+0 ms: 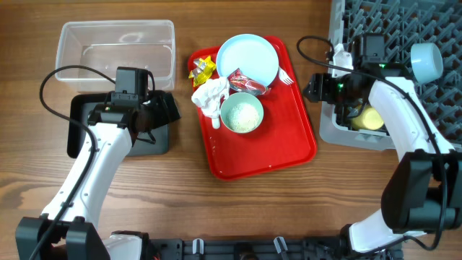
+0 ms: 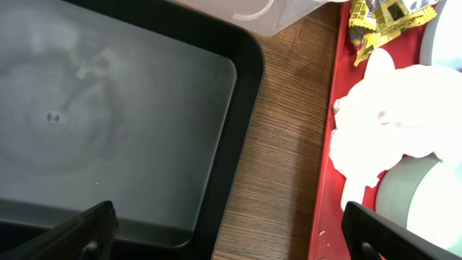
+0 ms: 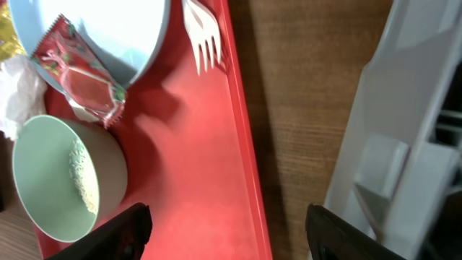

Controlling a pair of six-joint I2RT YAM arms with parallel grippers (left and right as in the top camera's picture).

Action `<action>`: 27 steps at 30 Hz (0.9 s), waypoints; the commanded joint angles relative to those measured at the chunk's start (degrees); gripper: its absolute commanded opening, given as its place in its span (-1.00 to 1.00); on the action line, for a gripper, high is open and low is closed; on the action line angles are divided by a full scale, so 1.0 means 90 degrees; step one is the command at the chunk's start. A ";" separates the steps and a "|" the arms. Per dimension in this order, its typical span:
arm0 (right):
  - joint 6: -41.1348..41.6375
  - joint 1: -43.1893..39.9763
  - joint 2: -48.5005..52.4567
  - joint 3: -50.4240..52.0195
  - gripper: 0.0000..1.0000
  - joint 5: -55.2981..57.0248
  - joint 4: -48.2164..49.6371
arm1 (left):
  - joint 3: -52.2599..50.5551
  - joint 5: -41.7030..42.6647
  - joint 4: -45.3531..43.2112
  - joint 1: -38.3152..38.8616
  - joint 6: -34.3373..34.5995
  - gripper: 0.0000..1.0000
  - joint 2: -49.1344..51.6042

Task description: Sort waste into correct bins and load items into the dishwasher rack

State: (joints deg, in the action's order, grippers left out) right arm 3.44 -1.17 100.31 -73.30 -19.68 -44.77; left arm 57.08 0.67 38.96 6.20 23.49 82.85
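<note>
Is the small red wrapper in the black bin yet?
No, the red wrapper lies on the red tray, at the edge of the blue plate.

left claw (image 2: 231, 232): spread wide | right claw (image 3: 229, 230): parted, empty

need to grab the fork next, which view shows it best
Right wrist: the fork is large and sharp, tines clear, on the tray beside the plate. Overhead shows it only as a tiny white shape. Left wrist does not show it.

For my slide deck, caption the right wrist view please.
Open right gripper hovers above the red tray edge, near a white fork, red wrapper and bowl of white grains.
</note>
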 commanded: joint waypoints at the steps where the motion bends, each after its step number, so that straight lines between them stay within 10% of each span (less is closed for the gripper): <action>1: 0.0141 -0.0063 0.0175 0.0158 0.47 0.0680 -0.0119 | 0.0100 -0.0083 -0.0017 -0.0036 0.0087 1.00 0.0061; 19: -0.0107 -0.0032 -0.0155 -0.0483 0.53 0.0109 -0.0248 | 0.0100 -0.0085 -0.0017 -0.0036 0.0087 1.00 0.0061; 27: 0.0330 0.1690 -0.0240 -0.1081 0.68 0.0804 -0.0170 | 0.0100 -0.0083 -0.0017 -0.0036 0.0087 1.00 0.0058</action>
State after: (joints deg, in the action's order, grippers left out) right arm 3.66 6.74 99.63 -81.58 -16.58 -47.66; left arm 57.08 0.67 38.96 6.20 23.49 82.85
